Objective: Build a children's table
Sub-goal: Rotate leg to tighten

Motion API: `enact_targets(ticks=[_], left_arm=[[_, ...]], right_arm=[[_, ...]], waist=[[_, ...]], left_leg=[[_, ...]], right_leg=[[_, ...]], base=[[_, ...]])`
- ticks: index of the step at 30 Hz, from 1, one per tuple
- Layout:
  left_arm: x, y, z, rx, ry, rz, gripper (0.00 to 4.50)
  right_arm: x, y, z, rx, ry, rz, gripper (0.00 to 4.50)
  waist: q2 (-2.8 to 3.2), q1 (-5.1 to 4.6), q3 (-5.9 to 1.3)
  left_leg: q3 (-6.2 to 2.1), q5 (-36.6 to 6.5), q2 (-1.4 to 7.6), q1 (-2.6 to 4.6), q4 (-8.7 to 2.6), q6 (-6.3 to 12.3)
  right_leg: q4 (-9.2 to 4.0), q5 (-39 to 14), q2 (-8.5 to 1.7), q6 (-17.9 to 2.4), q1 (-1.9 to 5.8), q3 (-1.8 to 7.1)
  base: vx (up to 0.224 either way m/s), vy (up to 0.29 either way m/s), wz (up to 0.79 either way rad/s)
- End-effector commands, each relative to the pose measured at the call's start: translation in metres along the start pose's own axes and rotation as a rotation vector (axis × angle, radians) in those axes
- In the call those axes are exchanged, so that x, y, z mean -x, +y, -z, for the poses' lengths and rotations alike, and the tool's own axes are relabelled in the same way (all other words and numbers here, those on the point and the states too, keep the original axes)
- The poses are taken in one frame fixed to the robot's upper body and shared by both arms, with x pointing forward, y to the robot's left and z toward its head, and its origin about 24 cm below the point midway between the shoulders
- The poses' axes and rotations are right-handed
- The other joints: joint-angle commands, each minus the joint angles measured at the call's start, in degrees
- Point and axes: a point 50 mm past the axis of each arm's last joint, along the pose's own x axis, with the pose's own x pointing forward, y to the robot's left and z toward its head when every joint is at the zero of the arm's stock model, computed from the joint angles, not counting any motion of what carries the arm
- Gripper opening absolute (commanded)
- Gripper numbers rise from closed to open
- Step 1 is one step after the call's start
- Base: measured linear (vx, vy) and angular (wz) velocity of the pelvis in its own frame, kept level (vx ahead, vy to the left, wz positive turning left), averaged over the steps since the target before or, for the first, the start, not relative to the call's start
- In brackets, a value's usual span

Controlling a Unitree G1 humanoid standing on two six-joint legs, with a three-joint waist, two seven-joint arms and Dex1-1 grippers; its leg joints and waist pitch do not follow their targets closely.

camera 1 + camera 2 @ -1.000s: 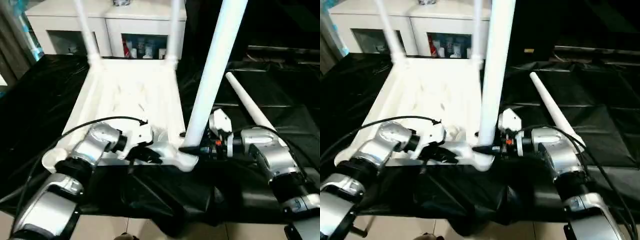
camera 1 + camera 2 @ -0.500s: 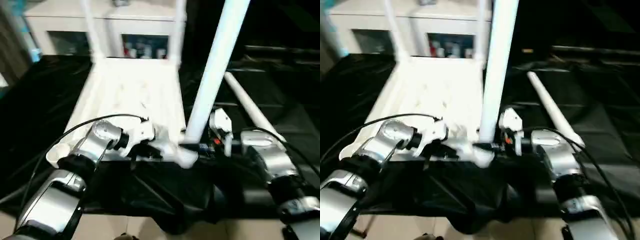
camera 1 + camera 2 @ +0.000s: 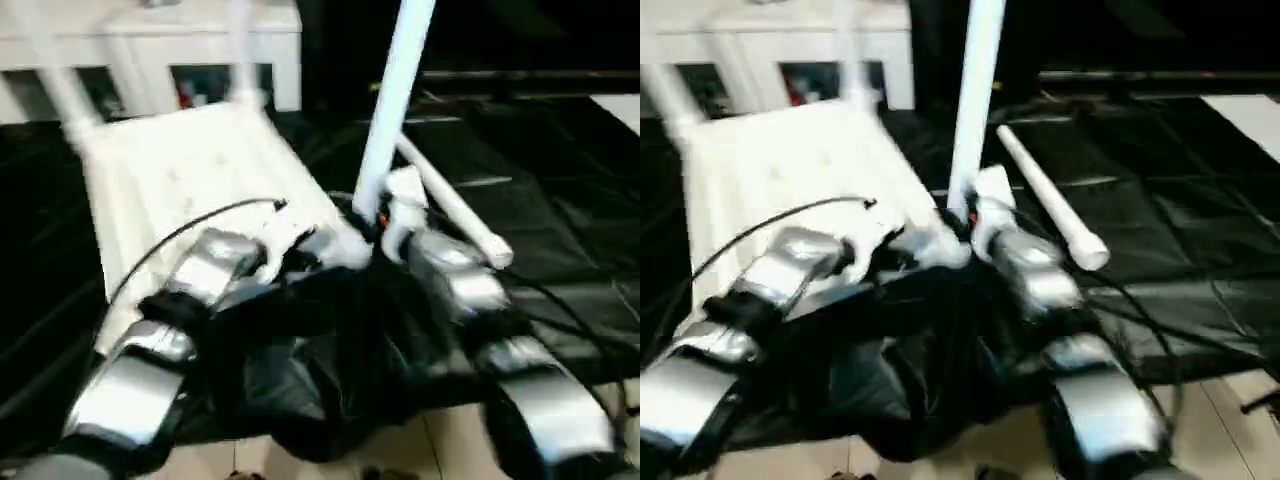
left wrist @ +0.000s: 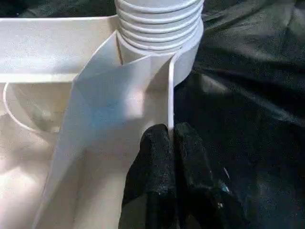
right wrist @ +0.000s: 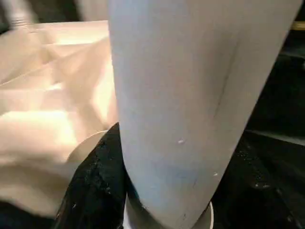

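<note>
On the black-draped bench point(image 3: 560, 230) lies the upturned white tabletop point(image 3: 180, 175) — two far legs stand fitted. Left hand point(image 4: 172, 143) pinches its rim beside a corner socket; right hand point(image 5: 119, 191) clasps the third leg point(image 3: 390, 100) there. One leg point(image 3: 450, 205) lies loose — still unfitted.

a black cloth point(image 3: 560, 190) covers the work table, creased and glossy, and hangs in folds over the near edge. below that edge a strip of pale tiled floor point(image 3: 440, 445) shows, with a thin grout line. behind the table stands a white cabinet point(image 3: 200, 30) with open shelves holding small red and blue items, too blurred to name. to the right of it the room is dark.
</note>
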Motion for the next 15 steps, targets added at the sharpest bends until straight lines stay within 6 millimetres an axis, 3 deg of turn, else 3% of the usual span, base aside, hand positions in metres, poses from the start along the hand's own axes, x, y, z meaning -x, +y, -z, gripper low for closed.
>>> enact_targets(ticks=[1, 13, 15], left_arm=[[0.009, 0.010, -0.032, -0.040, -0.092, -0.062, 0.00], [0.007, 0.003, -0.037, -0.051, -0.114, -0.037, 0.00], [0.008, 0.002, -0.038, -0.065, -0.126, -0.018, 0.00]], right_arm=[[0.016, -0.005, 0.069, -0.111, 0.297, 0.107, 1.88], [0.000, 0.016, 0.053, -0.083, 0.264, 0.040, 1.88], [-0.001, 0.017, 0.049, -0.086, 0.240, 0.011, 2.44]], waist=[[0.55, 0.70, -3.05], [0.67, 0.82, -3.29], [0.68, 0.80, -3.34]], left_leg=[[-2.38, -24.82, 3.22, 1.35, -4.64, -2.10], [-2.12, -20.32, 3.29, 1.21, -4.32, -0.56], [-2.09, -20.68, 3.30, 1.27, -4.28, -0.63]], right_leg=[[-4.27, -16.41, -3.51, -12.24, 1.76, 2.14], [-3.74, -12.47, -3.46, -13.71, 2.39, 1.83], [-3.78, -12.62, -3.46, -13.74, 2.37, 1.78]], base=[[0.000, 0.000, 0.00], [0.000, 0.000, 0.00], [0.000, 0.000, 0.00]])
